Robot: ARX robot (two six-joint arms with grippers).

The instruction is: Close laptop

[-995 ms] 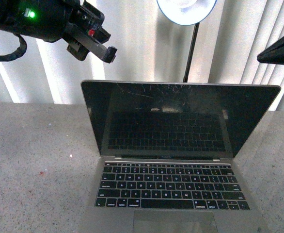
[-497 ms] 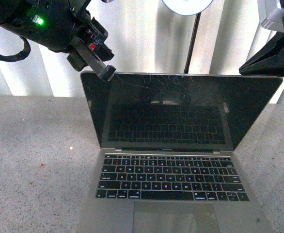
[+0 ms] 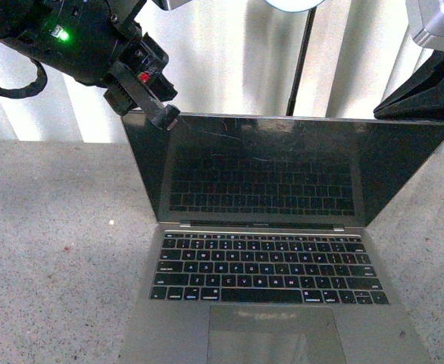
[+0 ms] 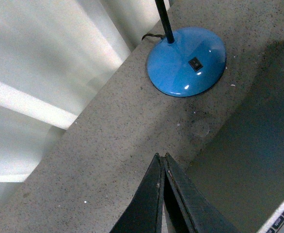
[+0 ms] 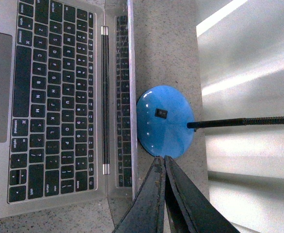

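- My right gripper point(image 3: 167, 117) is holding its jaws pressed together with nothing between them; its tip is touching a top corner of the laptop point(image 3: 267, 280) lid.
- My left gripper point(image 5: 161, 160) is likewise holding its jaws closed and empty; it is hovering by the lid's top edge toward the other end, slightly behind it; I cannot tell whether it is touching.
- The laptop is sitting open on the table point(image 3: 55, 250), straight ahead between my arms; its dark, scratched screen is standing nearly upright; its keyboard and trackpad are facing up.
- A lamp point(image 5: 165, 121) with a round blue base is standing on the table just behind the lid; its thin black pole is rising past the screen's top edge.
- Pale blinds point(image 3: 222, 61) are glowing behind everything.
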